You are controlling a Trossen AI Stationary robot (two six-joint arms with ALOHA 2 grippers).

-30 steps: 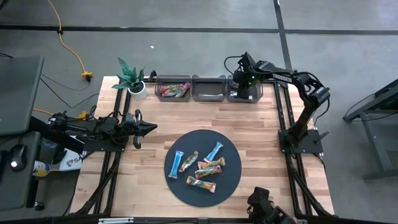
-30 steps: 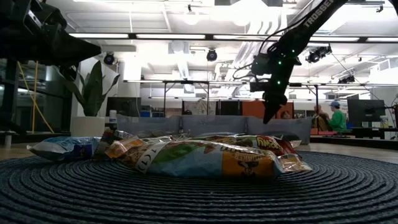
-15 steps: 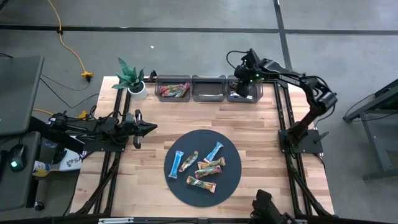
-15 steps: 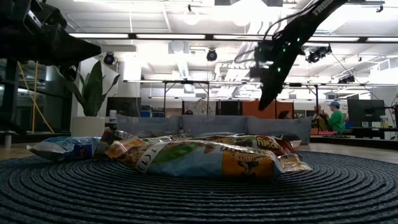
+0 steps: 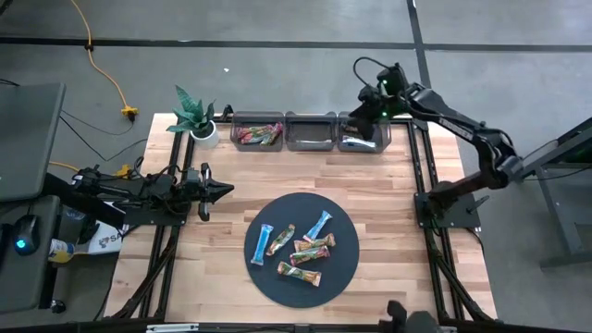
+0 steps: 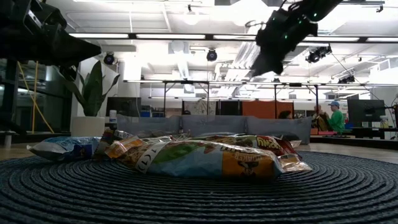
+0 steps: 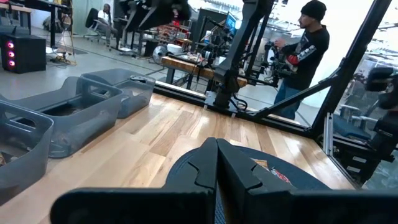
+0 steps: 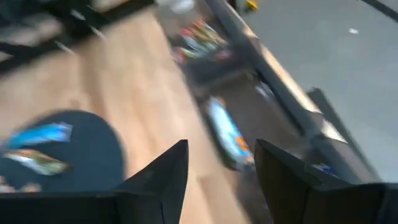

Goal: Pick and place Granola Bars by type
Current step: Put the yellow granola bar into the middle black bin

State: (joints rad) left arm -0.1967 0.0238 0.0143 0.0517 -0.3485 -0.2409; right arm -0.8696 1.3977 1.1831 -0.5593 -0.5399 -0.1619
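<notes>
Pale wooden planks form the table [image 5: 231, 176], set on a grey concrete floor in a bright workshop where a person in dark clothes [image 7: 303, 53] stands past the far edge.

Starting at the jaws: the right gripper [image 5: 370, 118] hangs above the rightmost clear bin [image 5: 364, 141] with its two dark fingers [image 8: 160, 177] spread apart and nothing between them. Its wrist view looks down on a light blue bar [image 8: 227, 134] lying in that bin. The left gripper [image 5: 220, 191] waits low over the table's left side, its fingers pressed together and empty, pointing toward the disc.

Three clear plastic bins of rounded rectangular shape stand in a row along the back edge. The left bin [image 5: 257, 123] holds red and multicoloured bars [image 5: 258, 135], too bunched to count. The middle bin [image 5: 311, 132] shows only its dark floor.

Near the middle of the table lies a dark round disc [image 5: 342, 264] with a ribbed, coiled weave. Six Granola Bars [image 5: 301, 246] in glossy, crinkled wrappers rest on it: two light blue, one [image 5: 265, 240] at the left and one [image 5: 319, 224] at the upper right, plus four green-brown multicolour ones clustered between and below them.

A small potted plant [image 5: 196, 117] with spiky leaves stands at the back left corner.
</notes>
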